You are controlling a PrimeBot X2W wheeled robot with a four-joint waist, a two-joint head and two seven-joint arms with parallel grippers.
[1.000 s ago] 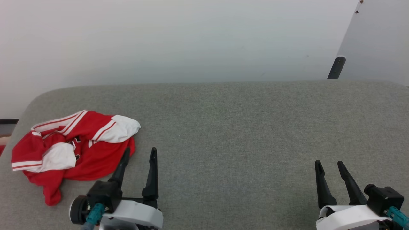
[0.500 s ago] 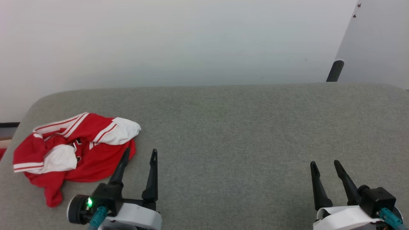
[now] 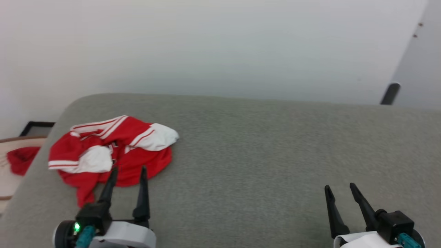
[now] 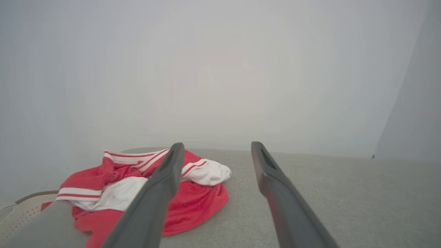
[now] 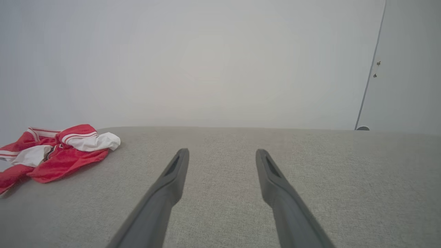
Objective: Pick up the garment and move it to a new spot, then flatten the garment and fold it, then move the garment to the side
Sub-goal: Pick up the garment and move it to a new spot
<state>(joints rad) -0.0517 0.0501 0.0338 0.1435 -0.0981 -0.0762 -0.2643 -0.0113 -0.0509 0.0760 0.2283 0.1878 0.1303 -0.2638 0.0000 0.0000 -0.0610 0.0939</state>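
The crumpled red jersey shirt with white, red-striped sleeves (image 3: 93,160) (image 4: 200,203) (image 5: 65,158) lies in a heap near the far left corner of the grey fabric-covered desk (image 3: 248,155). The left gripper (image 3: 128,168) (image 4: 215,146) points at the shirt's near edge with its two dark fingers spread; they do not touch the cloth. The right gripper (image 3: 339,186) (image 5: 222,151), its fingers also spread, is over bare desk well apart to the right. Off the desk's left edge lies another red cloth (image 3: 20,160).
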